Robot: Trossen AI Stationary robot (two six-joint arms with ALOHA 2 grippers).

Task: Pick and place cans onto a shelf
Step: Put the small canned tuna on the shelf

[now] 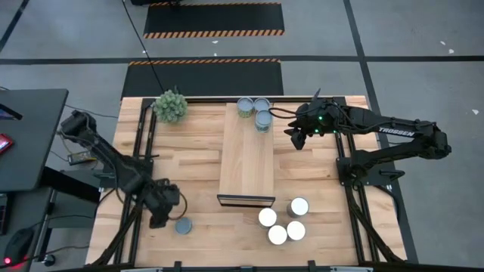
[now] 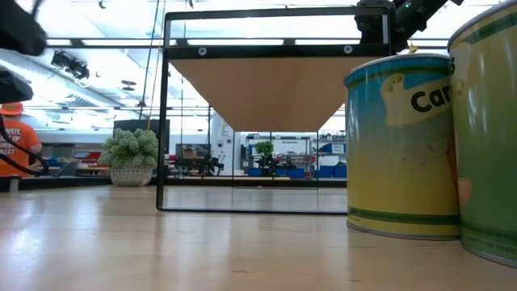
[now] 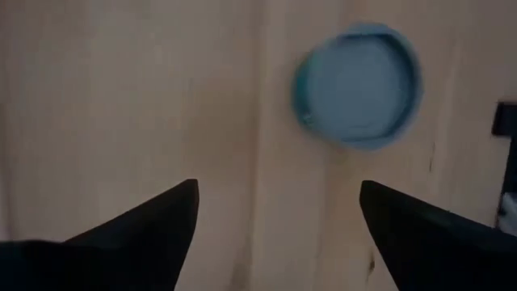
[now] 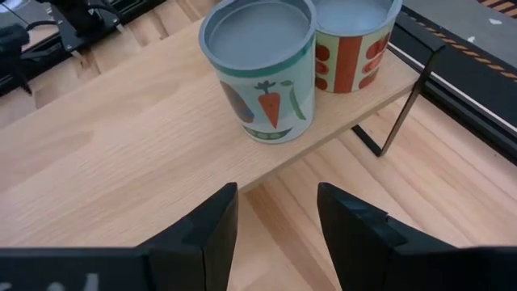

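The light-wood shelf (image 1: pixel 246 155) stands raised over the table's middle. Three blue-grey-topped cans (image 1: pixel 257 110) stand on its far end. In the right wrist view a carrot-label can (image 4: pixel 258 69) and a red-label can (image 4: pixel 351 40) stand by the shelf's edge. My right gripper (image 1: pixel 296 137) (image 4: pixel 275 218) is open and empty beside the shelf's right side, short of these cans. One blue-grey-topped can (image 1: pixel 183 225) (image 3: pixel 359 85) stands on the table near the front left. My left gripper (image 1: pixel 160 217) (image 3: pixel 279 210) is open above the table just left of it. Several white-topped cans (image 1: pixel 283 223) stand at the front right.
A green spiky plant ball (image 1: pixel 171 106) sits at the far left of the table. In the low view two cans (image 2: pixel 400 145) stand close at the right, and the shelf's black frame (image 2: pixel 166 121) stands beyond. A person in orange (image 2: pixel 12 145) is in the room behind.
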